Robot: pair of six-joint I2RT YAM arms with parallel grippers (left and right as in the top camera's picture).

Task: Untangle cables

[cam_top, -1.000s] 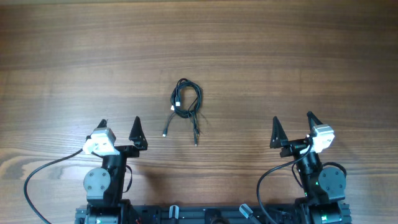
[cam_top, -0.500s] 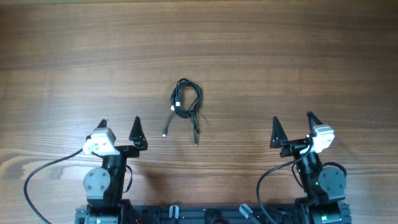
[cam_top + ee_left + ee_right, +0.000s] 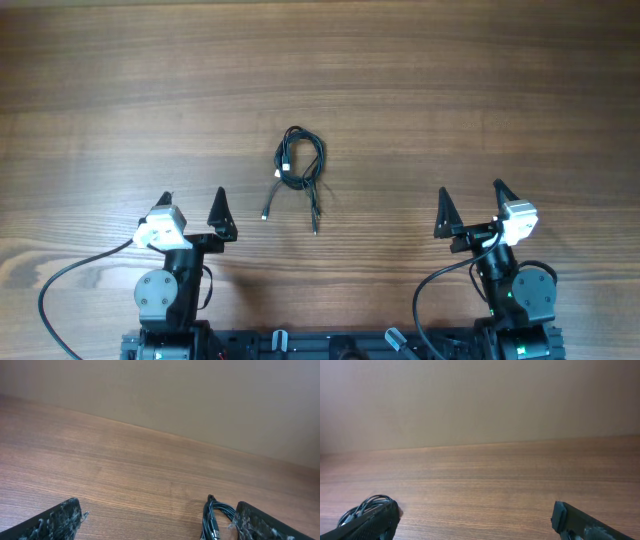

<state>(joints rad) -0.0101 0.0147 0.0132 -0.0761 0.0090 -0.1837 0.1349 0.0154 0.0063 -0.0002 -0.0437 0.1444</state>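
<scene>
The cables (image 3: 298, 165) lie as one small black coiled bundle in the middle of the wooden table, with two loose plug ends trailing toward the near edge. My left gripper (image 3: 192, 197) stands open at the near left, well short of the bundle and empty. My right gripper (image 3: 470, 192) stands open at the near right, also empty and apart from it. In the left wrist view the cables (image 3: 214, 517) show just inside the right fingertip (image 3: 255, 522). In the right wrist view the cables (image 3: 362, 507) peek out behind the left fingertip (image 3: 375, 522).
The wooden table (image 3: 480, 80) stretches bare around the bundle. Thick black wires (image 3: 70, 275) run from the arm bases at the near edge. A plain beige wall (image 3: 480, 400) rises behind the table's far edge.
</scene>
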